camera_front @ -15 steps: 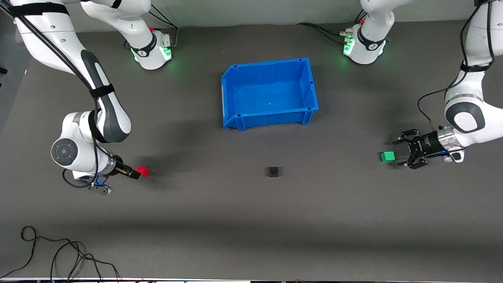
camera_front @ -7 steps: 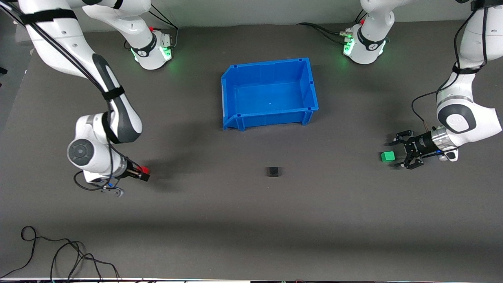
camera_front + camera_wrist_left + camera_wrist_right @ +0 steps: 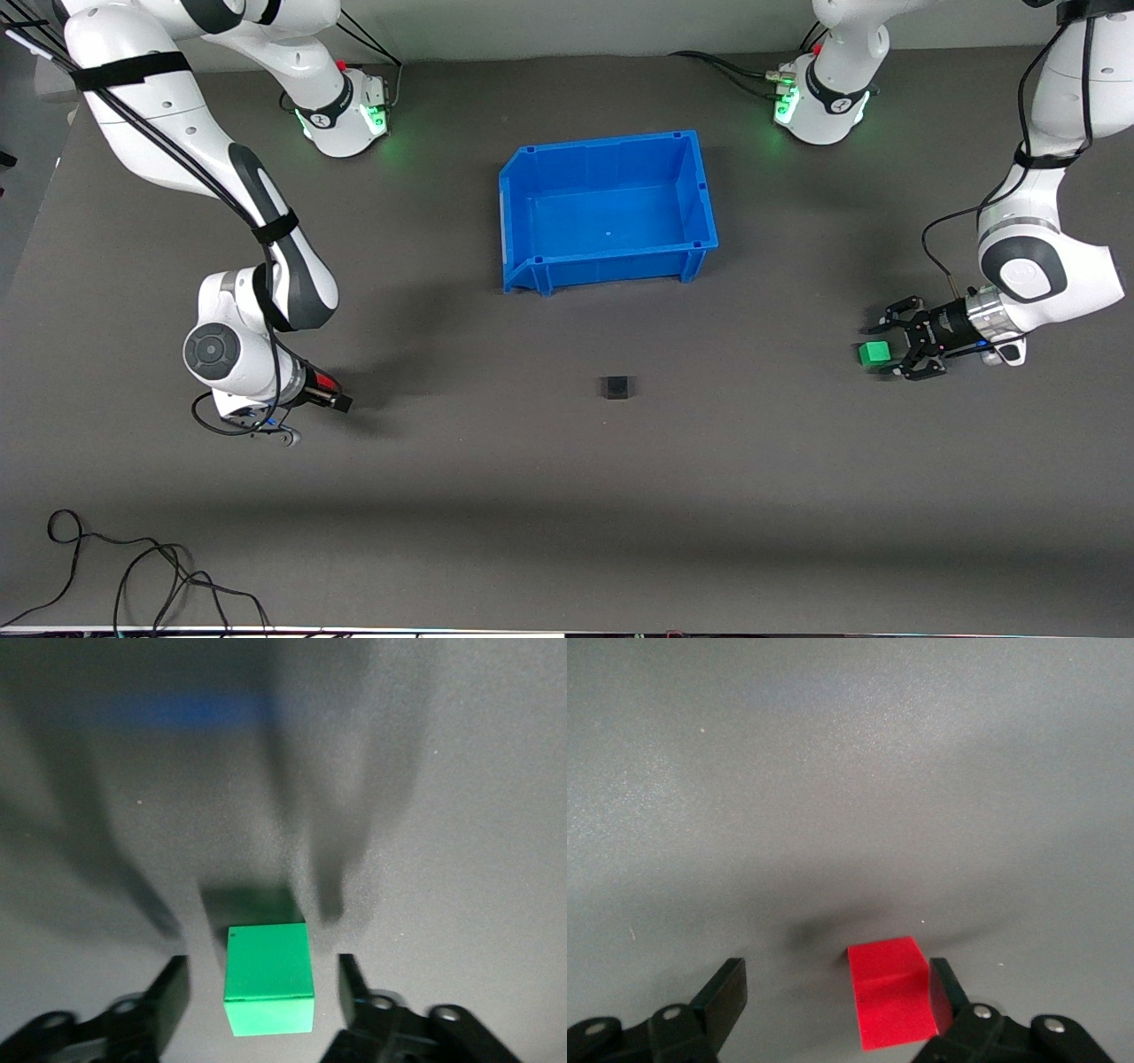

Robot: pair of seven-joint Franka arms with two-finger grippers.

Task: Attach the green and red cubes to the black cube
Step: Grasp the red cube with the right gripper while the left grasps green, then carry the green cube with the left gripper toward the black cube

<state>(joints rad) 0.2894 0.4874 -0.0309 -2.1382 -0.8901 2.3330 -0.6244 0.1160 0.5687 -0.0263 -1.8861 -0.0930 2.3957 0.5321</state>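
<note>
Overhead, red cube [image 3: 893, 992] nearly hidden, wrist views show both end effectors unclenched, left [image 3: 263, 992] straddling green cube [image 3: 268, 977].

- Cubes: three, one each of green cube [image 3: 873, 353], red cube [image 3: 893, 1003], black cube [image 3: 615, 386].
- Bin [image 3: 516, 217]: one, blue.
- Arms: two, each with one gripper: left gripper [image 3: 888, 349], right gripper [image 3: 338, 398].
- Loose cable [image 3: 124, 567]: one tangle on table [image 3: 567, 496].
</note>
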